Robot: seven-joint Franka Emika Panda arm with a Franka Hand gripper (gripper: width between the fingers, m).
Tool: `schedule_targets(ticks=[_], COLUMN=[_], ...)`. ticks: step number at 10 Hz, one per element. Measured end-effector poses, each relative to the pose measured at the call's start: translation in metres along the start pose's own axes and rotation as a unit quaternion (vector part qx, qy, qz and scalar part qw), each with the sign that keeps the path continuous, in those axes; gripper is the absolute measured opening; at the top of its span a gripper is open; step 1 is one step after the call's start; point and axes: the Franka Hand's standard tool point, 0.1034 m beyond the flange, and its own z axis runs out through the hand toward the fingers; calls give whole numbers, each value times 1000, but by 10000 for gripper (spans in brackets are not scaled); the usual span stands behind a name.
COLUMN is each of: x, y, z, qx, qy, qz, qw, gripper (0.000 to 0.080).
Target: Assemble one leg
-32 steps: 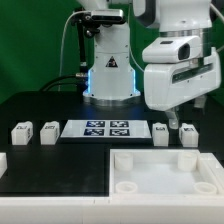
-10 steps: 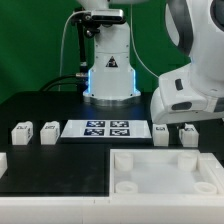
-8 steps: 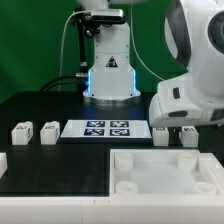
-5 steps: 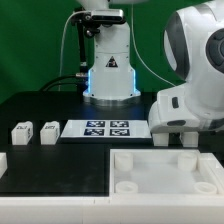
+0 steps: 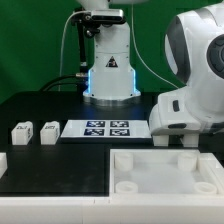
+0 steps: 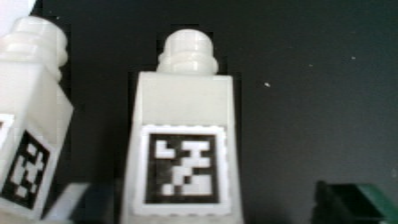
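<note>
In the wrist view a white leg [image 6: 185, 120] with a black-and-white tag lies on the black table, its rounded peg end pointing away from the camera. A second leg [image 6: 29, 105] lies beside it. My gripper [image 6: 214, 206] is open and straddles the near end of the tagged leg. One dark finger [image 6: 359, 203] stands apart from the leg and the other [image 6: 68, 204] is close to it. In the exterior view my gripper [image 5: 174, 134] is low over the two legs on the right, both legs [image 5: 160, 138] partly showing. Two more legs [image 5: 20, 133] [image 5: 48, 131] sit at the left.
The marker board [image 5: 105, 128] lies in the middle of the table. The large white tray-like piece [image 5: 165, 178] fills the front right. The robot base [image 5: 108, 62] stands behind. A white block [image 5: 2, 163] sits at the exterior view's left edge.
The hand has come down and shifted a little to the exterior view's right, onto the right pair of legs, now mostly covering them. The other parts have not moved.
</note>
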Motion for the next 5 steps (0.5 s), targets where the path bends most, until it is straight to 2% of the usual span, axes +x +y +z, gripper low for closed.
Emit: schedule_targets(ticks=[1,2,5], x=[0,0,0], y=[0,0,0], z=[0,0,0], qx=[0,0,0], qy=[0,0,0], qz=[0,0,-1], qw=[1000,1000,1000], gripper=[385,290,290])
